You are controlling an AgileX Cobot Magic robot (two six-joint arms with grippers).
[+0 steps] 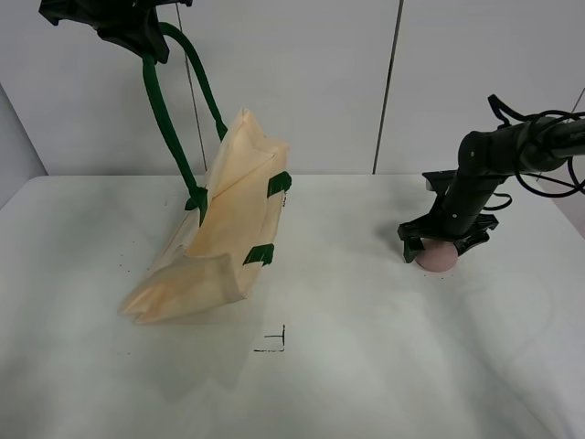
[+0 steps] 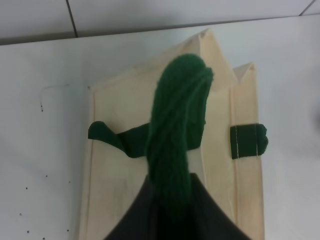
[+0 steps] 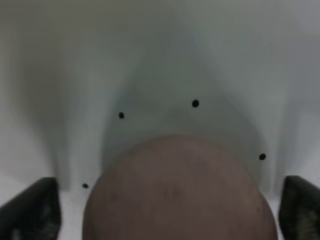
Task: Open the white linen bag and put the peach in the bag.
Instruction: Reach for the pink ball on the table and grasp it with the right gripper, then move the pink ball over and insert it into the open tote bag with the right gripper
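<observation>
The white linen bag [image 1: 219, 233] hangs tilted, its lower end resting on the table. My left gripper [image 1: 137, 37] is shut on its dark green strap handle [image 1: 169, 123] and holds it high at the upper left. In the left wrist view the handle [image 2: 175, 130] runs down from the gripper [image 2: 170, 220] to the cream bag [image 2: 115, 190] below. The peach [image 1: 439, 259] sits on the table at the right. My right gripper [image 1: 446, 245] is lowered over it and open, one finger on each side. In the right wrist view the peach [image 3: 177, 195] lies between the fingertips [image 3: 30, 212] with gaps on both sides.
The white table [image 1: 366, 366] has a small black corner mark [image 1: 277, 343] near its middle. Small green tabs [image 1: 279, 185] sit on the bag's edge. A white wall stands behind the table.
</observation>
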